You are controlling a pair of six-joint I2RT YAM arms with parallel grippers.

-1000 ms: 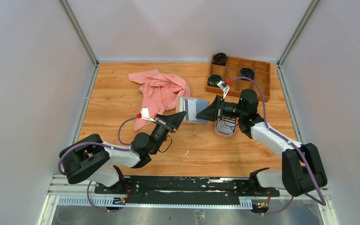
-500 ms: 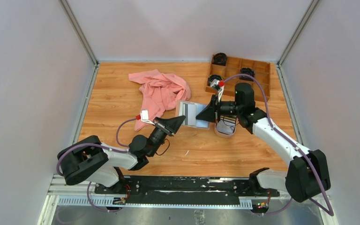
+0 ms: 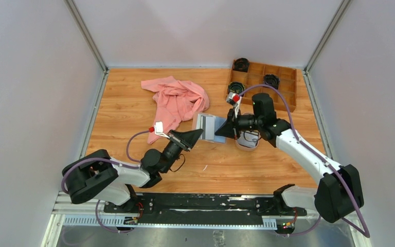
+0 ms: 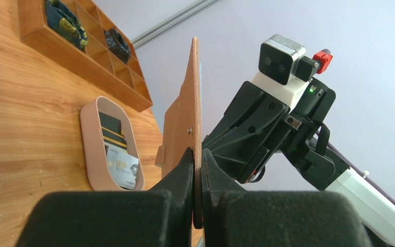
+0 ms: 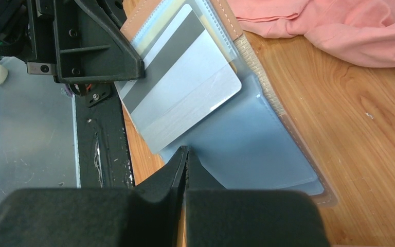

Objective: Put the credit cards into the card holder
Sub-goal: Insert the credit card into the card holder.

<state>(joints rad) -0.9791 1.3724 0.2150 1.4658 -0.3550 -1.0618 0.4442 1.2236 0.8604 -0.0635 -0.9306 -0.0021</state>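
Note:
The card holder [image 3: 208, 125] is a tan wallet held open above the table, its light blue pockets [image 5: 247, 144] facing my right wrist camera. My left gripper [image 4: 197, 154] is shut on the holder's tan edge [image 4: 182, 118]. A silver-grey credit card [image 5: 185, 98] with a dark stripe sticks partway out of a pocket. My right gripper [image 5: 185, 150] is shut, its tips against the lower edge of the blue pocket just below that card. In the top view it [image 3: 220, 131] sits at the holder's right side. Two more credit cards, a black striped one [image 4: 112, 128] and a whitish one [image 4: 122, 167], lie in the tray.
The oval pinkish tray [image 3: 238, 142] lies on the table under my right arm. A wooden compartment box [image 3: 283, 90] with dark items stands at the back right. A crumpled pink cloth [image 3: 177, 100] lies behind the holder to the left.
My right gripper has closed from partly open to shut and dipped slightly. The left gripper still holds the holder, almost unmoved.

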